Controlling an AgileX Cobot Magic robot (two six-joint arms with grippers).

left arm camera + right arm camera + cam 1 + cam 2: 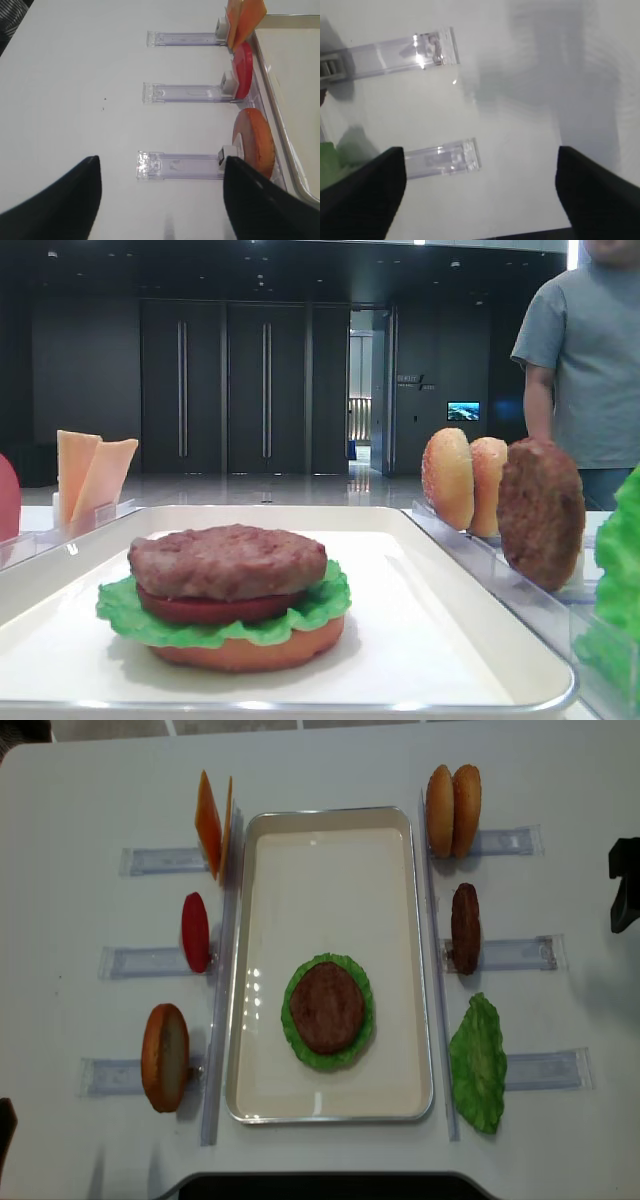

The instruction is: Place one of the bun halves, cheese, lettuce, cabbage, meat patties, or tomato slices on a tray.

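Observation:
On the white tray (pixel 415 950) lies a stack: bun half (pixel 250 652), lettuce (pixel 362 988), tomato slice (pixel 215 608), meat patty (pixel 327 1007) on top. Left of the tray stand cheese slices (pixel 210 825), a tomato slice (pixel 195 932) and a bun half (pixel 165 1057). To its right stand two bun halves (pixel 452 810), a patty (pixel 465 928) and a lettuce leaf (pixel 478 1063). No cabbage shows. My left gripper (pixel 160 200) hangs open over bare table beside the bun half (pixel 255 142). My right gripper (pixel 480 200) is open and empty over the table.
Clear plastic holders (pixel 530 952) lie in rows on both sides of the tray, one (pixel 440 160) just ahead of my right fingers, another (pixel 180 165) beyond my left fingers. A person in a grey shirt (pixel 590 360) stands behind the table's far right.

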